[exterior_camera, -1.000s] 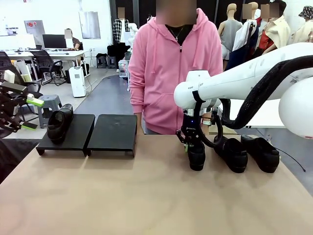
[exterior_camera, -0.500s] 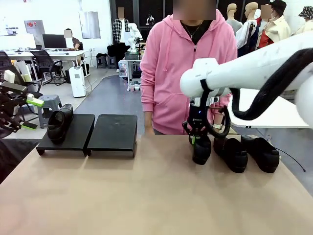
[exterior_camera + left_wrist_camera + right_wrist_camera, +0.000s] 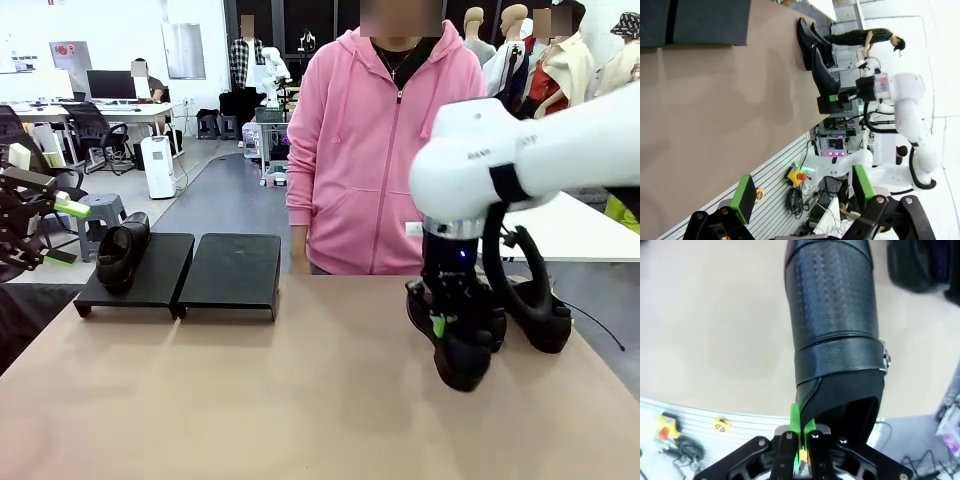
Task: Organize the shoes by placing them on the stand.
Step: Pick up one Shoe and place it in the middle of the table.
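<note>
- Table (image 3: 250, 400) carried everything; a wide bare top lay between the pick-up side and the drop-off side, so a long carry was judged ahead.
- Stand (image 3: 230, 272) sat at the table's far left, one shoe (image 3: 122, 250) on its left section, the right section bare. The top sloped, so a shoe released carelessly might slide off. A low approach might knock the shoe already placed.
- Held shoe (image 3: 462, 355) hung roughly level at the table's right side, well above the surface. The toe might drag if the arm sank too low while travelling.
- Two other shoes (image 3: 540, 308) stood just behind it; a swing could clip them.
- Right hand (image 3: 801, 432) was clamped on the thin heel edge of the held shoe. With so small a bite and so thick a sole, the shoe might pivot or slip out.
- Left hand (image 3: 804, 192) stood open and empty beyond the table's left edge, near the stand. It might crowd the placement.
</note>
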Action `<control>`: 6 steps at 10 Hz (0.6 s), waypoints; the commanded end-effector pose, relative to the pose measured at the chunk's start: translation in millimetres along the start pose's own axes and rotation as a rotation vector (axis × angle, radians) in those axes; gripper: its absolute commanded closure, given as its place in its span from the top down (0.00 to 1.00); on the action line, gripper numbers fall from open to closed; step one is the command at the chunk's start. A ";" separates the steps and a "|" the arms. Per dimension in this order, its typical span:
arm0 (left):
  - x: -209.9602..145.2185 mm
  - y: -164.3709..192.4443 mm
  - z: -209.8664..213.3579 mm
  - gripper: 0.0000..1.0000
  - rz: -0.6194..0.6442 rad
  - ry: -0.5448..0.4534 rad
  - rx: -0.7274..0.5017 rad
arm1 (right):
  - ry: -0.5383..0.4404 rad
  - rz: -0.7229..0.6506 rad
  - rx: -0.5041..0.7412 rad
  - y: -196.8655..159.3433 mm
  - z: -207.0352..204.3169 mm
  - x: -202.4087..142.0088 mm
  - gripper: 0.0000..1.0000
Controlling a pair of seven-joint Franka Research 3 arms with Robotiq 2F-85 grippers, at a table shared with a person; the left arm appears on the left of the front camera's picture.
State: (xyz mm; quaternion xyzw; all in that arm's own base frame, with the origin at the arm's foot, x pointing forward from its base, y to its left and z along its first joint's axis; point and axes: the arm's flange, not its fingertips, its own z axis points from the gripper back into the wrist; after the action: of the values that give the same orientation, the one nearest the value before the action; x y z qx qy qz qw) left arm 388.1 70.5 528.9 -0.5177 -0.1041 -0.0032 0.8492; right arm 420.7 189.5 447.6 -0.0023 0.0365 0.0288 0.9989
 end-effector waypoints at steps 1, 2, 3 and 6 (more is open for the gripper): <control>-1.8 -0.7 2.6 1.00 -0.013 0.010 -0.001 | -0.023 0.008 0.078 -11.1 0.4 32.3 0.00; -1.8 -0.7 2.6 1.00 -0.013 0.010 -0.001 | 0.000 0.000 0.000 0.0 0.0 0.0 0.00; -1.8 -0.7 2.6 1.00 -0.013 0.010 -0.001 | 0.000 0.000 0.000 0.0 0.0 0.0 0.00; -1.8 -0.7 2.6 1.00 -0.013 0.010 -0.001 | 0.005 -0.002 0.009 -1.1 -9.6 -1.1 0.00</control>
State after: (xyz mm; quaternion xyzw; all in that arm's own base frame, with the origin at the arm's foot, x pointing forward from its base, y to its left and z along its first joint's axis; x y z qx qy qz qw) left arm 388.1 70.5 528.9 -0.5177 -0.1040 -0.0033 0.8492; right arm 417.7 190.6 436.9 0.0002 0.0410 0.0304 0.9987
